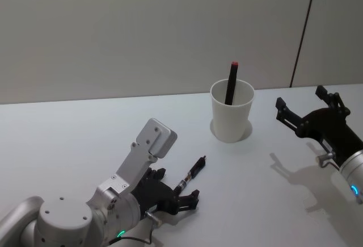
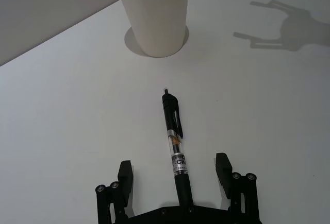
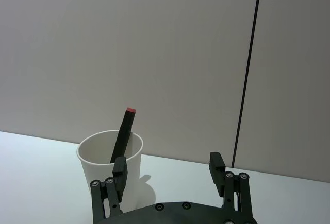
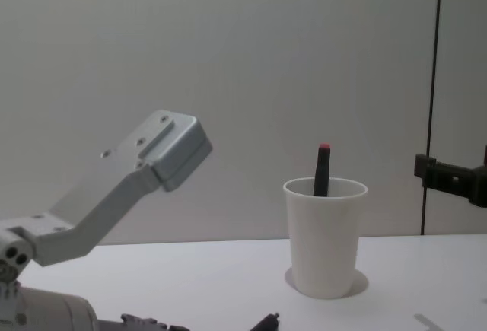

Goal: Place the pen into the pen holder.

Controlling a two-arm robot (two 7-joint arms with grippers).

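A black pen (image 1: 190,176) (image 2: 175,140) with a clear middle section lies flat on the white table, its clicker end toward the pen holder. My left gripper (image 1: 177,188) (image 2: 174,165) is open and low over the table. Its fingers (image 2: 125,168) stand on either side of the pen's front half, apart from it. The pen holder (image 1: 231,116) (image 2: 154,18) (image 3: 103,159) (image 4: 325,240), a white paper cup, stands upright beyond the pen. In it leans a black marker with a red end (image 1: 231,85) (image 3: 123,137) (image 4: 322,170). My right gripper (image 1: 300,99) (image 3: 168,163) hovers open to the cup's right.
The white table (image 1: 85,128) runs back to a grey wall with a dark vertical seam (image 1: 303,31). The left arm's grey link (image 4: 144,167) rises above the near left of the table. One right gripper finger (image 4: 428,167) enters at the chest view's right edge.
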